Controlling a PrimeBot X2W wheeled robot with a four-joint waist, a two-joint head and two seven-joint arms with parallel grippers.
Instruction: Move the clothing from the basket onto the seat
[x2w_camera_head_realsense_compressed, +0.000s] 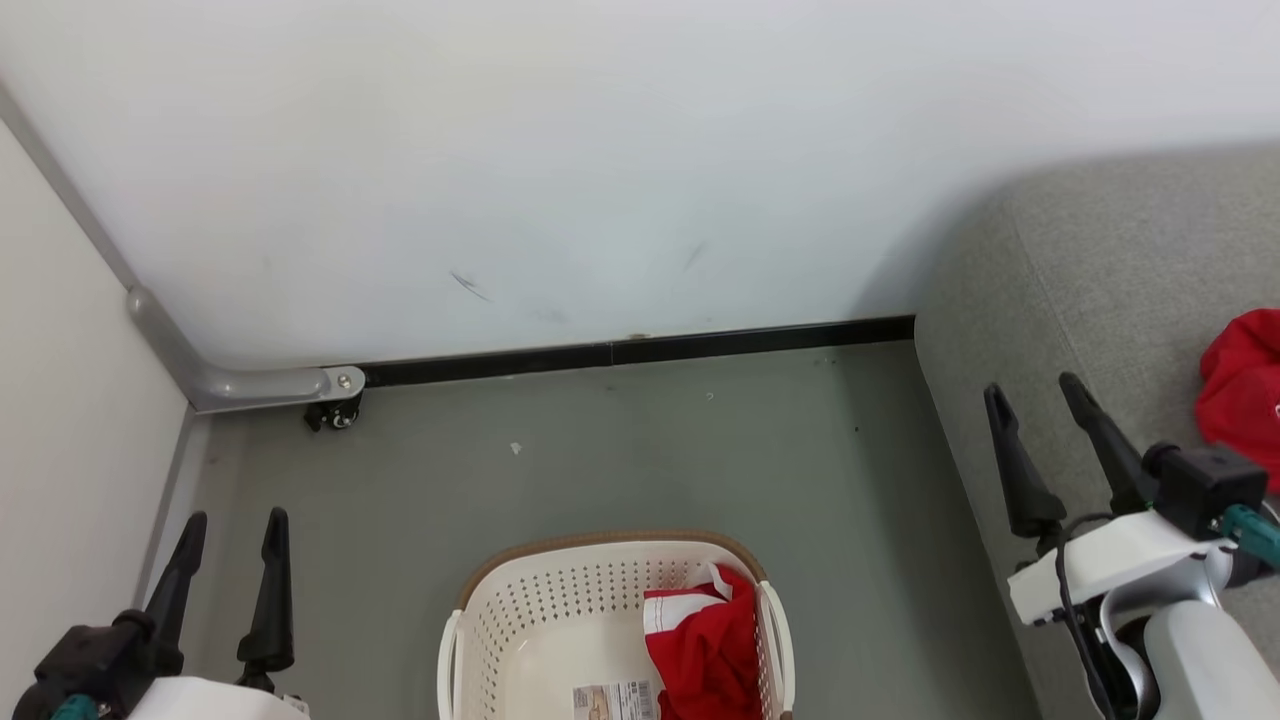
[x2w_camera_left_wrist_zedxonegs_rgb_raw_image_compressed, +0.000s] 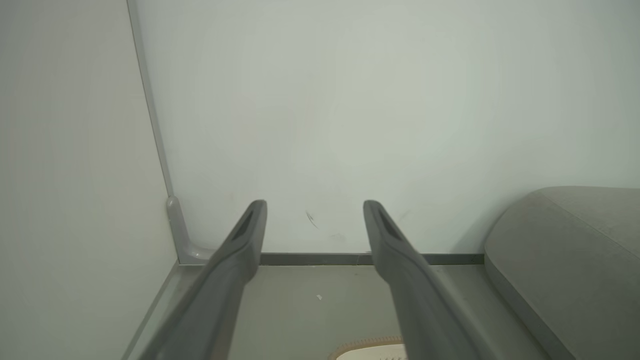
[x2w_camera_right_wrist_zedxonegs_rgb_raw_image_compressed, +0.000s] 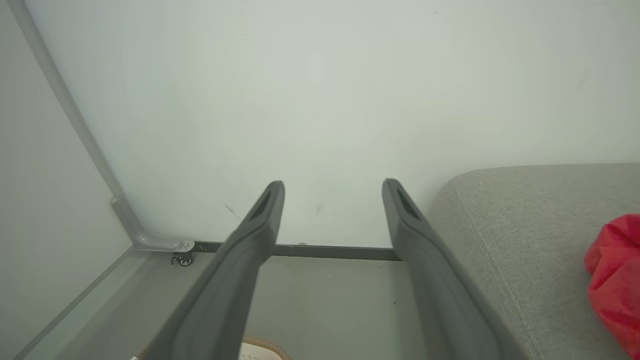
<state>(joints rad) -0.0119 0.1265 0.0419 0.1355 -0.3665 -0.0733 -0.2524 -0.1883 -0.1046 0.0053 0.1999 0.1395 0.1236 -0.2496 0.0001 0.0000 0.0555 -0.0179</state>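
In the basket (x2w_camera_head_realsense_compressed: 520, 610), bunched against its right wall, one piece of the clothing (x2w_camera_head_realsense_compressed: 705, 645), red with white trim, beside a barcode label (x2w_camera_head_realsense_compressed: 615, 700) on the bare bottom. On the seat (x2w_camera_head_realsense_compressed: 1100, 280), well apart to the right, a second red garment (x2w_camera_head_realsense_compressed: 1245, 385). Looks about half done: leaves one piece to lift out and carry across. Left jaws spread wide and empty, low at the left over the floor (x2w_camera_head_realsense_compressed: 650, 450), beside the basket and not touching it. Right jaws equally spread, holding nothing, above the seat's left side. Beyond, a plain white wall (x2w_camera_head_realsense_compressed: 600, 150), a black skirting strip (x2w_camera_head_realsense_compressed: 640, 350) and a grey rail with a small caster (x2w_camera_head_realsense_compressed: 335, 412) in the corner. No obstacle seen between basket and seat; probably only the basket's raised right wall to clear.
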